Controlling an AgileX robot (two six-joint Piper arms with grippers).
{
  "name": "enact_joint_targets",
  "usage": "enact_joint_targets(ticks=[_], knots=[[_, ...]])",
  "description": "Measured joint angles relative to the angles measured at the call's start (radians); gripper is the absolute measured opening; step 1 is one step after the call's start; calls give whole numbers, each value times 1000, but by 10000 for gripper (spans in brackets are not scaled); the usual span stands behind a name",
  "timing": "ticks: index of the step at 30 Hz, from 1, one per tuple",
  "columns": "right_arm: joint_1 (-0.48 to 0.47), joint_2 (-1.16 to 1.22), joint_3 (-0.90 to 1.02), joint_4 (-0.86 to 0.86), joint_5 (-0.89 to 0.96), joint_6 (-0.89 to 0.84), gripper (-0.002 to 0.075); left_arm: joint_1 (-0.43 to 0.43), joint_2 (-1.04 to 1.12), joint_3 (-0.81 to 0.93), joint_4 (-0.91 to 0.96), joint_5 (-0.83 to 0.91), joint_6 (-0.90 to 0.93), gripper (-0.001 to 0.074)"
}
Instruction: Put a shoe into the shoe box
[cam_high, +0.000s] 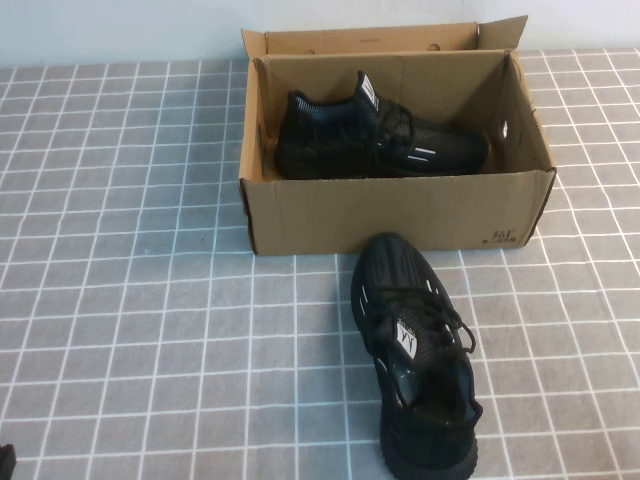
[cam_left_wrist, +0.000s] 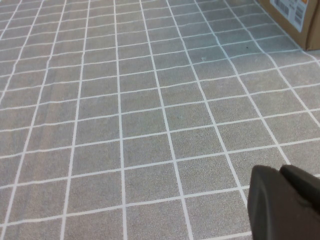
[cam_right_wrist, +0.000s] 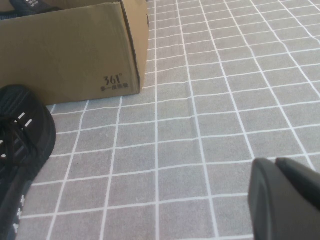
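Observation:
A brown cardboard shoe box (cam_high: 400, 215) stands open at the far middle of the table. One black sneaker (cam_high: 385, 140) sits upright inside it. A matching black sneaker (cam_high: 415, 355) lies on the table just in front of the box, toe toward the box. My left gripper (cam_left_wrist: 280, 172) is shut and empty, low over bare tablecloth far left of the box; a corner of the box (cam_left_wrist: 295, 20) shows in its view. My right gripper (cam_right_wrist: 275, 165) is shut and empty, to the right of the loose sneaker (cam_right_wrist: 20, 145) and the box (cam_right_wrist: 70, 55).
The table is covered by a grey cloth with a white grid (cam_high: 130, 250). The box's lid flap (cam_high: 370, 40) stands up at the back against a pale wall. A dark bit of my left arm (cam_high: 5, 462) shows at the near left edge.

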Motion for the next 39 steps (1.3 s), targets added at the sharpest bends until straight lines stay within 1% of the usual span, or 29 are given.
enact_joint_targets(ticks=[21, 25, 29, 31, 34, 37, 39], knots=[[0, 0, 0, 11, 0, 0, -16, 0, 0, 0, 0, 0, 0, -1], [0, 0, 0, 116, -34, 0, -16, 0, 0, 0, 0, 0, 0, -1], [0, 0, 0, 274, -154, 0, -16, 0, 0, 0, 0, 0, 0, -1], [0, 0, 0, 383, -228, 0, -16, 0, 0, 0, 0, 0, 0, -1], [0, 0, 0, 481, -312, 0, -16, 0, 0, 0, 0, 0, 0, -1], [0, 0, 0, 546, -333, 0, -16, 0, 0, 0, 0, 0, 0, -1], [0, 0, 0, 582, -298, 0, -16, 0, 0, 0, 0, 0, 0, -1]])
